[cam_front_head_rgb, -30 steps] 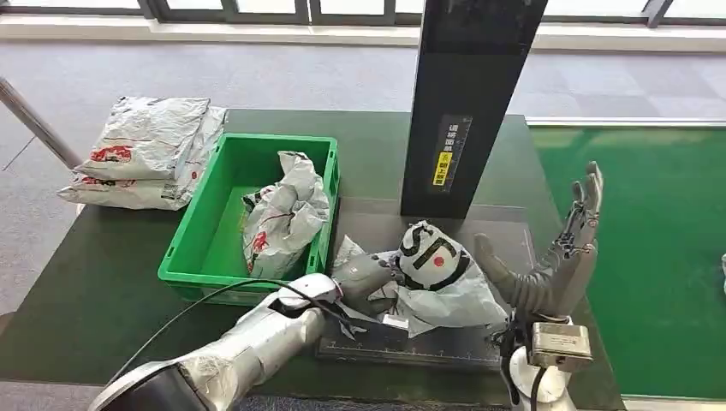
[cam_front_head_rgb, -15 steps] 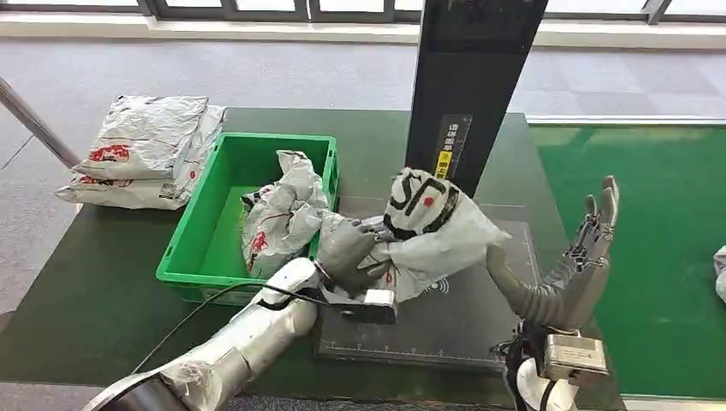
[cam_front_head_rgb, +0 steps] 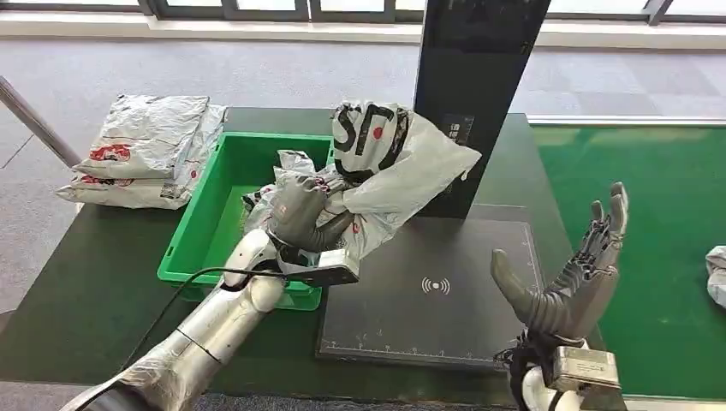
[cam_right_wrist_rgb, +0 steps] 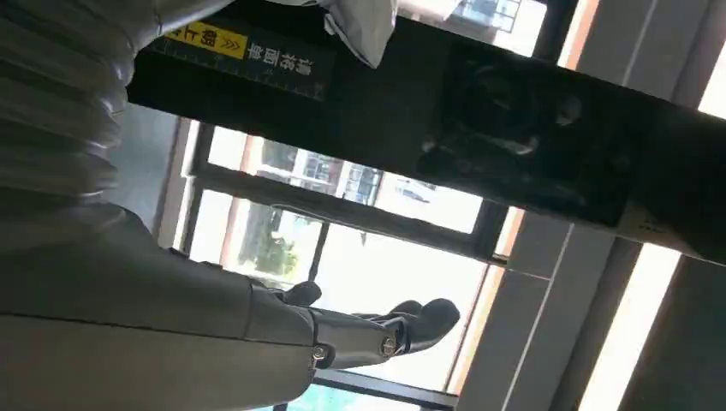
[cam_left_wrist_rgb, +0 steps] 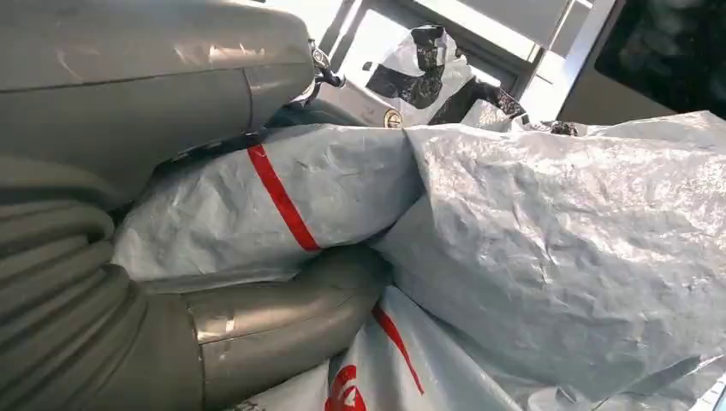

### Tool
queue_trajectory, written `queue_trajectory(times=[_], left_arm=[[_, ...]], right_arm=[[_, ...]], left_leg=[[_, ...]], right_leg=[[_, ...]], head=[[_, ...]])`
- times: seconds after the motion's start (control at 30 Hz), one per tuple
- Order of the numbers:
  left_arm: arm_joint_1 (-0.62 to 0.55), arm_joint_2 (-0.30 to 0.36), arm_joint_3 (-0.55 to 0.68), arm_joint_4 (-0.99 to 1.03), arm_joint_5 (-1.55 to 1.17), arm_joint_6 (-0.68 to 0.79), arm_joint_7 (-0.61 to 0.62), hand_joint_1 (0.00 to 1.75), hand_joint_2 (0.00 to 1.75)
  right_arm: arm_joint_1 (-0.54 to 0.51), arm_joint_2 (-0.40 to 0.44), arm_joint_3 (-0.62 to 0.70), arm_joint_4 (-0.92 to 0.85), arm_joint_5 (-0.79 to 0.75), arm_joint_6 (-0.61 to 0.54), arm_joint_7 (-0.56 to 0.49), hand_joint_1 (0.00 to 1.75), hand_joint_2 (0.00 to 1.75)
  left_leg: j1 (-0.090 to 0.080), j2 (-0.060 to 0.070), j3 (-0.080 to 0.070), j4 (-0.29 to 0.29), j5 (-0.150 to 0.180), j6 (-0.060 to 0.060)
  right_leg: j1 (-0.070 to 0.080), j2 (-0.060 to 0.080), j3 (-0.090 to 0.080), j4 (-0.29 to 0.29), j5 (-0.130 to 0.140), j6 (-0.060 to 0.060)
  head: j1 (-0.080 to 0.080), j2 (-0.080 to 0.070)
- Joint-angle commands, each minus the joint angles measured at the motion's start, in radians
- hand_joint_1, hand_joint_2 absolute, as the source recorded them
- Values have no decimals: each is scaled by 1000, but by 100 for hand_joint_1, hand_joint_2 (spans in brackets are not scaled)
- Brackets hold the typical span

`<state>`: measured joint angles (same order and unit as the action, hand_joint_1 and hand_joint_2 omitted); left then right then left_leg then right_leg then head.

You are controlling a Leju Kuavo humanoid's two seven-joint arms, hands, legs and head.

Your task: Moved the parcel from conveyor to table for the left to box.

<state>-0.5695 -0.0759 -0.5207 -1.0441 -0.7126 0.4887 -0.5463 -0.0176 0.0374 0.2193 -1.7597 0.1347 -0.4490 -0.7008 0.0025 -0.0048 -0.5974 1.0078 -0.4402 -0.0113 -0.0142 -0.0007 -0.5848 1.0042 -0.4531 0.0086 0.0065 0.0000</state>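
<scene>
One left hand [cam_front_head_rgb: 300, 214] grips the parcel [cam_front_head_rgb: 385, 158]; wrist view shows red stripes.

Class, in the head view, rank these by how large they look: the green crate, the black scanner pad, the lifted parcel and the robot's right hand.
1. black scanner pad
2. green crate
3. lifted parcel, raised nearer the camera, so unsure against the crate
4. right hand

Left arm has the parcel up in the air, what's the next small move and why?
Probably carry it a little further left and lower it into the green bin, then release. The left robot hand grips the grey parcel lifted off the scanner pad, at the bin's right edge. Another parcel already lies inside, so aim for the free floor beside it. The right robot hand is open, apart.
</scene>
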Motion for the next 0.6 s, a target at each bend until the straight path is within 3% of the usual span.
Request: queue_trajectory(times=[0.03, 0.13, 0.3, 0.4, 0.43, 0.5, 0.6], left_arm=[[33, 34, 94, -109, 36, 73, 9, 175, 175], [48, 62, 184, -257, 82, 38, 37, 175, 175], [70, 91, 321, -278, 105, 70, 52, 175, 175], [40, 88, 381, -165, 86, 52, 109, 175, 175], [25, 96, 421, -29, 88, 19, 163, 175, 175], [-25, 97, 468, 179, 87, -5, 151, 175, 175], [-38, 101, 492, 298, 70, 16, 138, 175, 175]], right_arm=[[-2, -16, 10, -1, -23, 19, 3, 0, 175], [7, -4, -19, -14, -33, 52, 3, 0, 175], [43, 14, -72, -51, -55, 99, 3, 0, 175], [65, 31, -103, -68, -64, 131, 3, 0, 175], [98, 33, -114, -89, -70, 147, 3, 0, 175], [115, 43, -136, -90, -70, 181, 3, 0, 175], [123, 46, -139, -96, -68, 181, 3, 0, 175]], left_leg=[[0, 2, 1, -1, 0, 0], [1, 3, -1, 1, -1, 0], [1, 5, 1, -1, -1, -1], [1, 2, 1, -1, 0, 0], [1, 2, 1, -1, 0, 0], [1, 1, 3, -2, 0, 0], [0, 0, 4, -4, 1, 0]], right_leg=[[0, 1, 0, -1, 0, 0], [1, 3, -2, 0, 0, -1], [2, 4, -1, -1, 1, -1], [1, 2, 0, -1, 0, -1], [1, 1, 0, -1, 0, -1], [1, 0, 2, -2, 0, -1], [1, 0, 3, -3, 0, -1]], head=[[0, 0], [0, 0], [0, 0], [0, 0], [0, 0], [0, 0], [0, 0]])
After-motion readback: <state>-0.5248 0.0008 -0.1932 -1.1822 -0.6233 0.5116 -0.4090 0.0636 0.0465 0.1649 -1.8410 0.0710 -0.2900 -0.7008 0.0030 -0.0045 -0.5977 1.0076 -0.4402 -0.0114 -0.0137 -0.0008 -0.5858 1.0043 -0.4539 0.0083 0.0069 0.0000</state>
